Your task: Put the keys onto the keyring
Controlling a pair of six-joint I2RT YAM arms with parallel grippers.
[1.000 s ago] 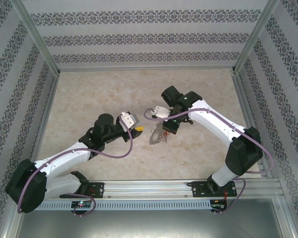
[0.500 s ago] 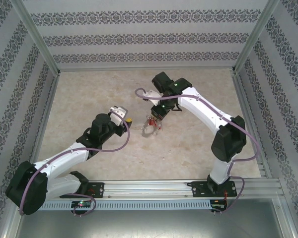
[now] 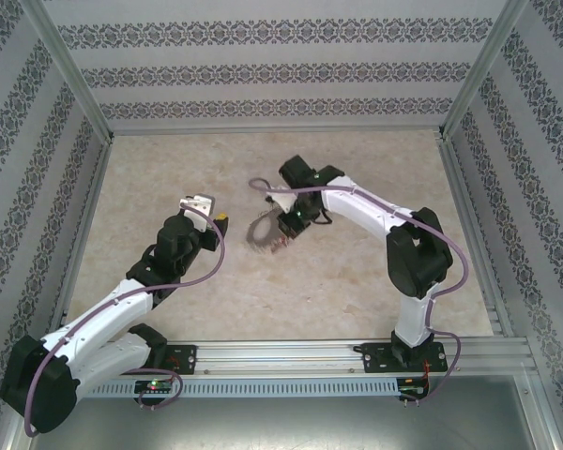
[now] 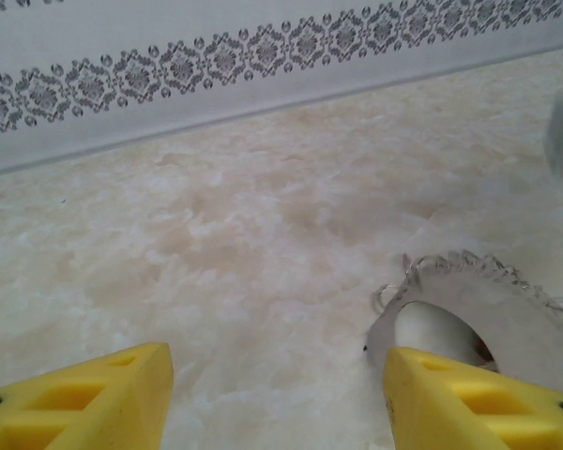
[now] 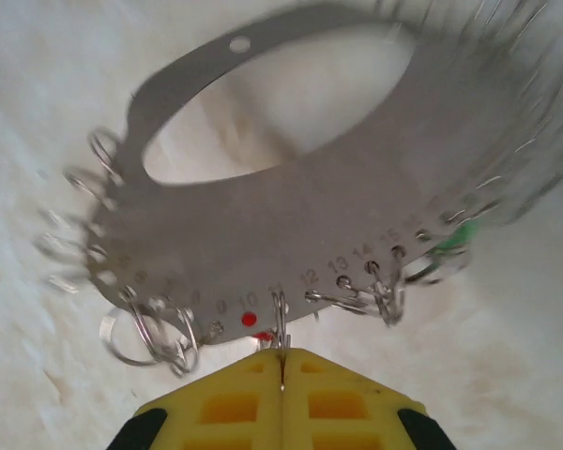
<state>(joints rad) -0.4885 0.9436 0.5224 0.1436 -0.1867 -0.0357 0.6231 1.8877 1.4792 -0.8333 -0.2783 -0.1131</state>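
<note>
Silver keyring point(image 5: 385, 178), apparently by its rim, in right pincer point(image 5: 281, 361)

The table point(image 3: 169, 169) has a pale beige marbled top with faint cloudy veining. Along the table's far edge stands the back wall point(image 3: 281, 66), white with horizontal bands of dark ornamental pattern. The left wall point(image 3: 23, 150) and right wall point(image 3: 540, 150), banded the same way, close the table's two sides. A silver left post point(image 3: 68, 70) rises from the table's far left corner, and a right post point(image 3: 488, 61) from its far right corner. At the table's near edge runs a grooved aluminium rail point(image 3: 291, 354), then a white slotted strip point(image 3: 281, 385), then a dull grey metal sheet point(image 3: 291, 422). In the left wrist view a banded wall point(image 4: 216, 66) meets the table along a straight, slanting seam.
</note>
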